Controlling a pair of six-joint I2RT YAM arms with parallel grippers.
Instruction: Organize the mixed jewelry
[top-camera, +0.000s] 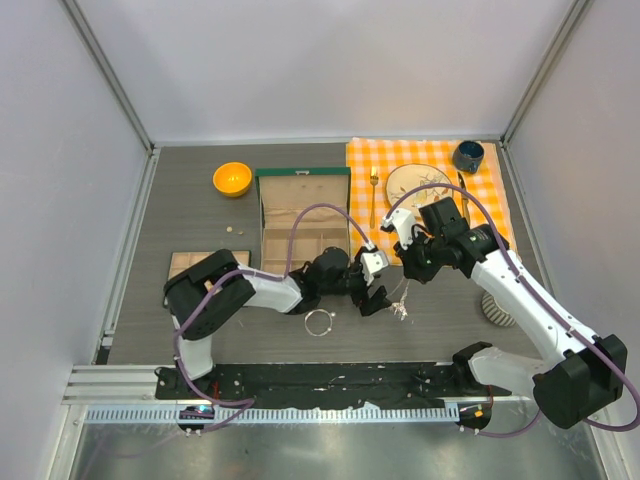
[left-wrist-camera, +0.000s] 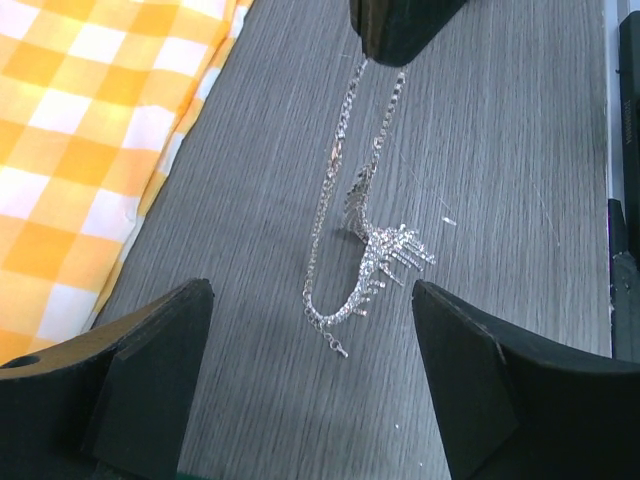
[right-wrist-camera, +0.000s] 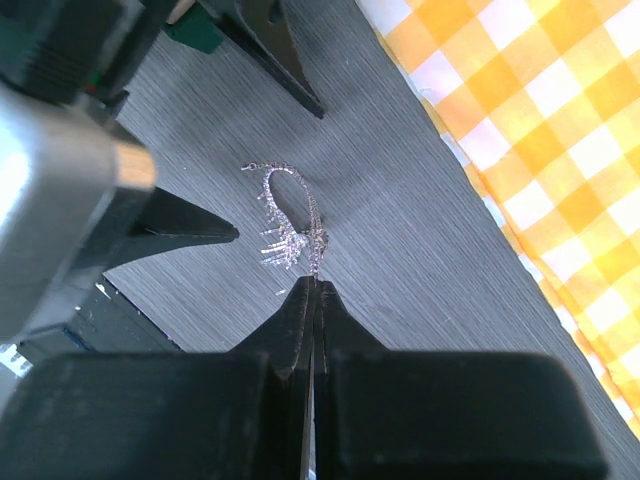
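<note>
Jewelry work from overhead centres on the right gripper, which hangs just off the corner of the checked cloth with the chain necklace trailing from it onto the table. I judge it is lifted to untangle it before it goes to the green tray. The left gripper sits just beside it, and the bangle lies apart, nearer the arm bases. From the left wrist, the jaws stand wide on either side of the necklace's fringed end, which rests on the wood touching neither finger; they are probably placed to take that loose end. From the right wrist, the fingers press tight together on the chain's upper strands, the rest draping down to the table.
</note>
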